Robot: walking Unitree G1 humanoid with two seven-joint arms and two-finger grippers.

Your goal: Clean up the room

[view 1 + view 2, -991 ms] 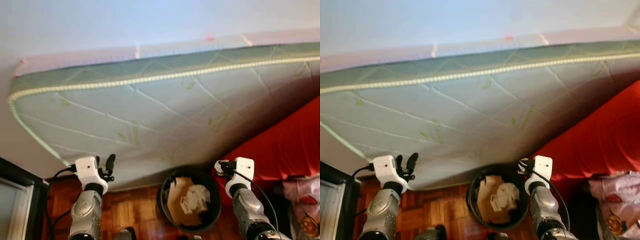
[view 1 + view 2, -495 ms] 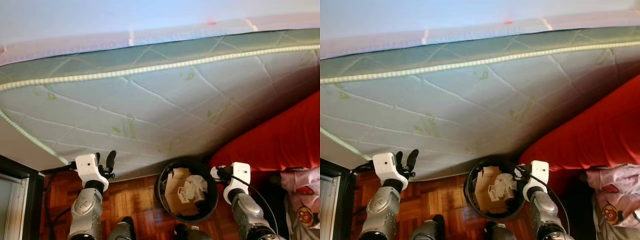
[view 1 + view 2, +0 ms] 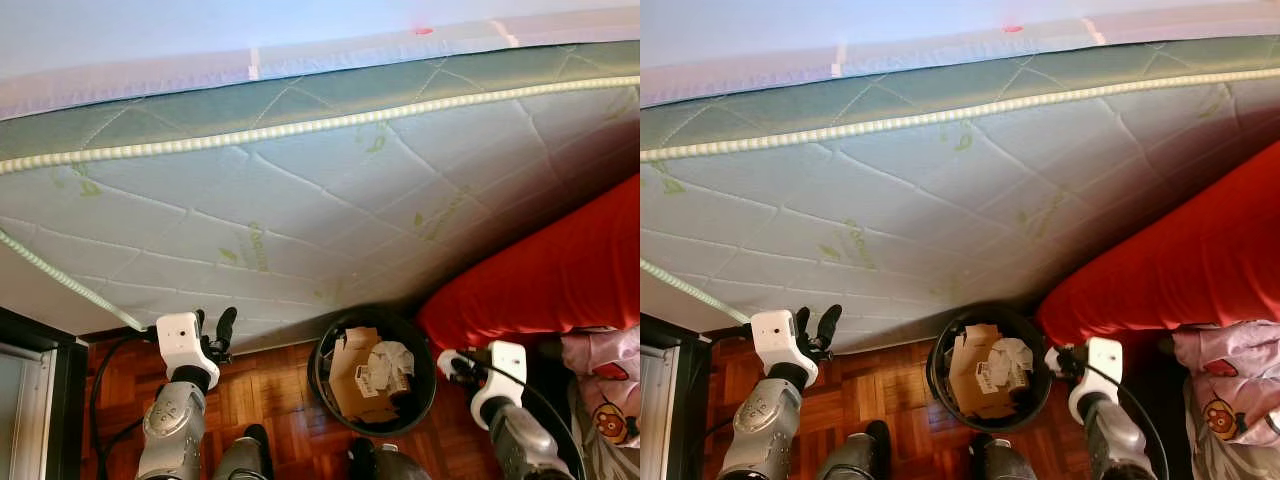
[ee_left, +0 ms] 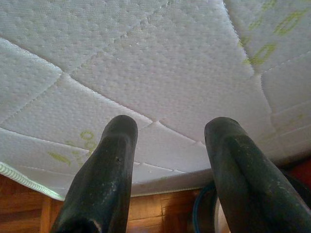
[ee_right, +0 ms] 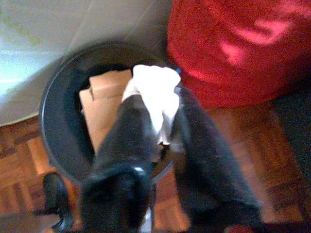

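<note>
I have both forearms raised in front of me, bent up at the elbows; the left gripper stands upright at the lower edge of the quilted mattress, which leans tilted against the wall, and in the left wrist view its fingers are spread with nothing between them, pointing at the mattress fabric. My right gripper sits lower, just beside the right rim of the black bin, its fingers turned toward the bin; in the blurred right wrist view a white crumpled paper lies between the two fingers, but I cannot tell whether they clamp it or it simply lies in the bin behind them. The bin stands on the parquet floor between my arms, holding brown cardboard and white scraps; a red cushion presses against its right side; a pink printed cloth lies at far right.
</note>
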